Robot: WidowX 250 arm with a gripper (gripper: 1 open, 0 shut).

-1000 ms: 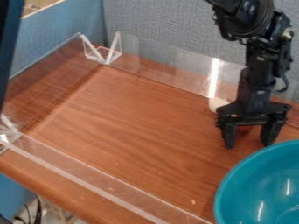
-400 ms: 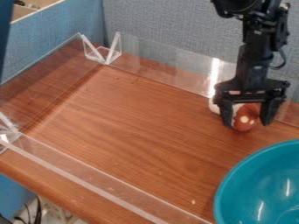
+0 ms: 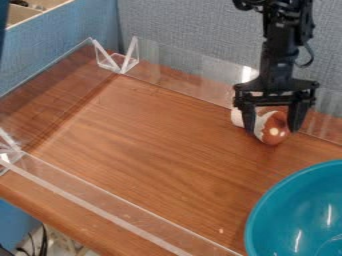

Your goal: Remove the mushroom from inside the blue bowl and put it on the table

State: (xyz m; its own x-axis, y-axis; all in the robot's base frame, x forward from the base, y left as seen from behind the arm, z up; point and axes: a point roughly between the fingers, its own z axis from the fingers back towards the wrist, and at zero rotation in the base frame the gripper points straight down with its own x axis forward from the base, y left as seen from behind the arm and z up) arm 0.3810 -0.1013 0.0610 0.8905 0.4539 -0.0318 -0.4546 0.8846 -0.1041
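Observation:
The mushroom lies on the table at the far right, its orange-brown cap toward the front and its cream stem toward the left. My gripper is lowered around it with its black fingers spread open, the cap between them. The blue bowl sits at the front right corner, partly cut off by the frame edge, and its visible inside is bare.
Low clear acrylic walls edge the tabletop along the front, left and back. A clear bracket stands at the back left corner. A blue panel rises behind the table.
The gripper has risen and shifted slightly left and back, partly uncovering the mushroom that now rests on the table between its fingers.

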